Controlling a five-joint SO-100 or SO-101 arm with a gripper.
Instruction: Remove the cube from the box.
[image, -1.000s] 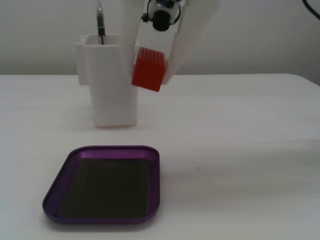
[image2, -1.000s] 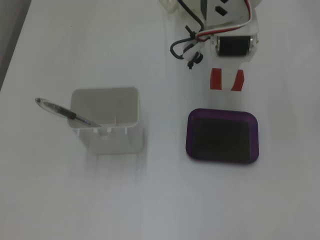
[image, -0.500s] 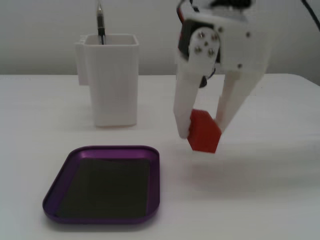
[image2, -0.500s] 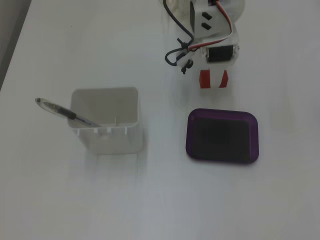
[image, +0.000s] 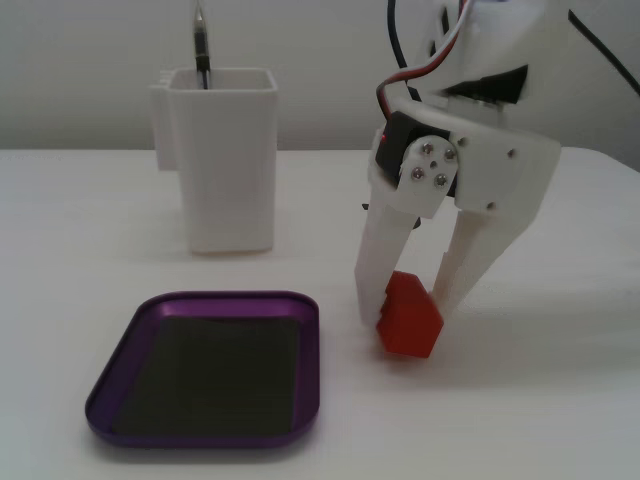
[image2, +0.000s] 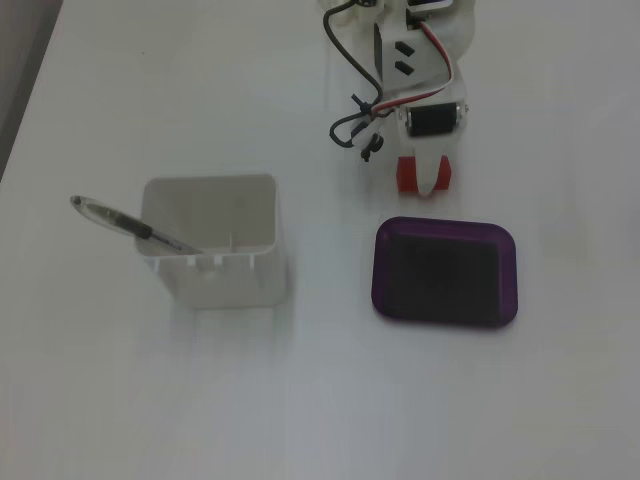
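One red cube (image: 408, 318) is seen on the white worktop (image: 560, 400), outside the one purple tray (image: 120, 385) and just to its right in a fixed view. The cube is clamped between the two fingers of the white pincer (image: 405, 315), tilted, with its lower edge at the worktop. The tray's black bottom is bare. One tall white square container (image: 222, 160) is placed behind the tray, apart from it, and one pen (image2: 135, 227) is leaned inside it. One arm is counted.
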